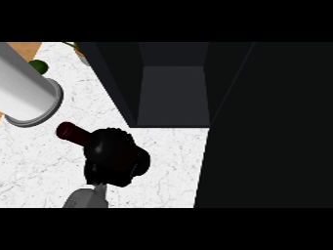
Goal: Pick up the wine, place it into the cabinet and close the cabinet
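Wine bottle [73, 132] held above the white marbled counter [25, 161], its dark red neck and cap projecting up and to the left out of a black hand [114, 157] whose fingers curl round the body and hide most of it. Which hand this is cannot be told from its place alone; its grey forearm enters low and left of centre, so it is read as the left hand. Dark cabinet [170, 93] stands open just beyond, its recess facing the bottle, presumably so the bottle can pass straight in. Door [270, 127] fills the right side, swung outward. White cylinder [17, 85] lies at upper left, apart from the bottle.
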{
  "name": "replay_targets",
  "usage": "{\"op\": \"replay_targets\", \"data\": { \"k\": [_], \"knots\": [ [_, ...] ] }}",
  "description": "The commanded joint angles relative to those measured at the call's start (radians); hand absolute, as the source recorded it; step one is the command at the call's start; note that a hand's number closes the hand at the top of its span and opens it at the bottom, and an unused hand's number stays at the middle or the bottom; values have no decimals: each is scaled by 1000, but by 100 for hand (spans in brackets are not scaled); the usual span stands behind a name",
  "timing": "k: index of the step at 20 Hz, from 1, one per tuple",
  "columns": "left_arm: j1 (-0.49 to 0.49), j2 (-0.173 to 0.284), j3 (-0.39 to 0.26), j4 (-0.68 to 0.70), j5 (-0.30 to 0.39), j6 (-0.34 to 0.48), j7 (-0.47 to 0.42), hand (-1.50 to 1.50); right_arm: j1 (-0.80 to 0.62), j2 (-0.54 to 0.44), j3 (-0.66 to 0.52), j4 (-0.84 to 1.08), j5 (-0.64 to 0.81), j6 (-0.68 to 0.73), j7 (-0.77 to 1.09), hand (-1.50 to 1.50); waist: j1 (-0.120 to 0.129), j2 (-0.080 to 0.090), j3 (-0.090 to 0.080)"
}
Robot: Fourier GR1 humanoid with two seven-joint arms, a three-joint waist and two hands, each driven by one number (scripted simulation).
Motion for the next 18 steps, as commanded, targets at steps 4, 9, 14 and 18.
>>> {"op": "replay_targets", "data": {
  "k": [4,9,14,18],
  "knots": [
    [15,-3,-153,-100,97,169,33,150,-52,-13,-44,-20,-47,-10,42,-150,-4,3,-1],
    [19,-3,-248,-112,162,313,25,150,-20,19,35,-43,13,-28,55,-150,-4,2,-1],
    [-108,-3,-261,102,250,306,-110,150,93,-18,-61,-38,-109,59,-36,-150,-12,4,-1],
    [-184,-3,-260,231,304,254,-139,150,-64,7,-10,16,-18,-14,36,-150,-9,5,-1]
  ]
}}
